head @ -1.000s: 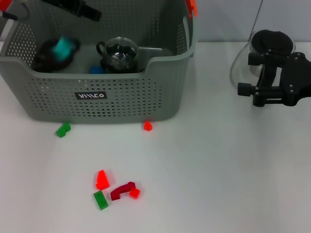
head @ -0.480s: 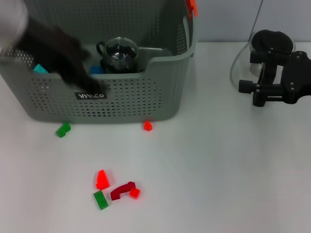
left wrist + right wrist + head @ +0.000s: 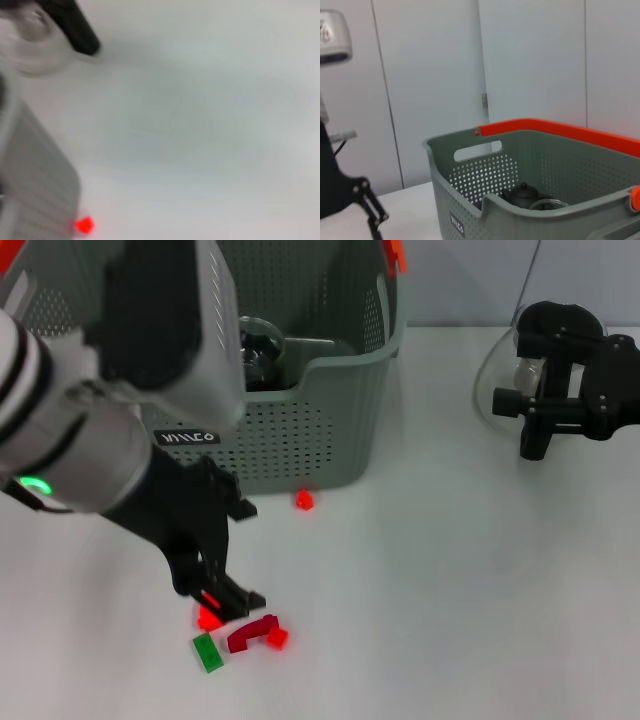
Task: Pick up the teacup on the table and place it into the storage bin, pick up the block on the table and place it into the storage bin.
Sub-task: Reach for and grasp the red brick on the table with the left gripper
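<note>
**Left gripper well above the blocks at the near edge of the counter**

Blocks lie loose on the white counter [image 3: 430, 570]. Near the front edge, left of the middle, there is a small group: a red block [image 3: 209, 617], a green block [image 3: 207, 652], a dark red curved block [image 3: 250, 633] and a small red-orange block [image 3: 277, 638]. The last three are close together, some of them touching. One more small red block [image 3: 304, 500] lies alone just in front of the storage bin [image 3: 320, 430].

The left gripper [image 3: 212, 592] is well above this group, directly above the red block, and its dark fingers [image 3: 236, 598] partly cover that block. The fingers stand wide apart, and they do not touch the block. The big white and grey left arm reaches in from the left side and hides the left part of the bin.

The storage bin stands at the far left corner of the counter. A glass teacup [image 3: 262, 348] and a dark teapot [image 3: 521, 194] are inside it; the right wrist view shows the teapot beside the glass rim.

The right gripper [image 3: 532, 425] is parked near the far right corner, well apart from the blocks. It is beside a clear round glass object [image 3: 492, 375]. Its fingers stand wide apart.
</note>
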Robot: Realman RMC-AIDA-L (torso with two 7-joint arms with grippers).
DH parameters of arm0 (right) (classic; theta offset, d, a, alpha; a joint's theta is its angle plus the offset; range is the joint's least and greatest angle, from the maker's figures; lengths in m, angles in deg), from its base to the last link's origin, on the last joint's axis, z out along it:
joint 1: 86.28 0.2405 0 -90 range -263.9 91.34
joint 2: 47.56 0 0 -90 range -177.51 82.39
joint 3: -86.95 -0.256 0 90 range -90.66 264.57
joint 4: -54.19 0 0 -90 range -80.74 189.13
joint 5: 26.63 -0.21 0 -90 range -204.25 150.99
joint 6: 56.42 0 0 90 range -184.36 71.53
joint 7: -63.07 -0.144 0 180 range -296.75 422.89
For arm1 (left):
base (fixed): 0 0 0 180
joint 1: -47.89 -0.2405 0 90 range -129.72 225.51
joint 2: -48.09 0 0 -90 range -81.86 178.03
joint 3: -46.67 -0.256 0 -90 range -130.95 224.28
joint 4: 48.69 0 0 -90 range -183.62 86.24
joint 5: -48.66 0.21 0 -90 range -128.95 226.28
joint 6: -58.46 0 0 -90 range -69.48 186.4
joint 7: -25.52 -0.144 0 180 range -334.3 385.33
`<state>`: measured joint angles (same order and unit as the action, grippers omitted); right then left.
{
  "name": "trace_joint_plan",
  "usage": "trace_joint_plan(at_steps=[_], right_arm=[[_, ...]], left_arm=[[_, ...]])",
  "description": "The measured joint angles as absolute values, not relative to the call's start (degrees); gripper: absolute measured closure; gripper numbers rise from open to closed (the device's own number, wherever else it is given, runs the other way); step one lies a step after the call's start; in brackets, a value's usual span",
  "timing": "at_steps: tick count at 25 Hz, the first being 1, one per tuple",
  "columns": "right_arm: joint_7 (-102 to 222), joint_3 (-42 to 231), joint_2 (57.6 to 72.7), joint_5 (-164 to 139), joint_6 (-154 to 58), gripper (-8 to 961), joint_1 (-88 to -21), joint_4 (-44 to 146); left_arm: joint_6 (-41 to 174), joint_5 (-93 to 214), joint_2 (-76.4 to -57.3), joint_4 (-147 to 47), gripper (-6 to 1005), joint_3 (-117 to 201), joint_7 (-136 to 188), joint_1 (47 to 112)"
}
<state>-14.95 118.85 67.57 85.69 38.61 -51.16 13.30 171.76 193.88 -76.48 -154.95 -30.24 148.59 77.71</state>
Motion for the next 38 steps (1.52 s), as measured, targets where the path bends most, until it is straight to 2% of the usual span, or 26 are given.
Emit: trace_joint_plan(at_steps=[5,14,31,37,38], right_arm=[[-14.93,118.81,67.58,85.68,38.58,26,-51.52,13.27],[-14.5,118.69,67.56,85.69,38.59,26,-51.82,13.5],[-14.35,118.23,67.53,85.7,38.9,26,-52.34,13.52],[-14.35,118.24,67.56,85.7,38.87,27,-52.43,13.54],[-14.33,118.24,67.56,85.7,38.84,27,-52.44,13.54]], left_arm=[[167.34,198.09,-76.51,-152.6,107,-39.49,151.64,75.87],[158.58,207.49,-76.53,-141.76,106,-54.4,158.48,76.3],[149.07,210.08,-76.61,-132.78,153,-61.96,162.96,77.16],[148.05,210.16,-76.54,-131.19,343,-62.29,163.04,77.78],[148.04,210.15,-76.54,-131.18,345,-62.37,163.03,77.82]])
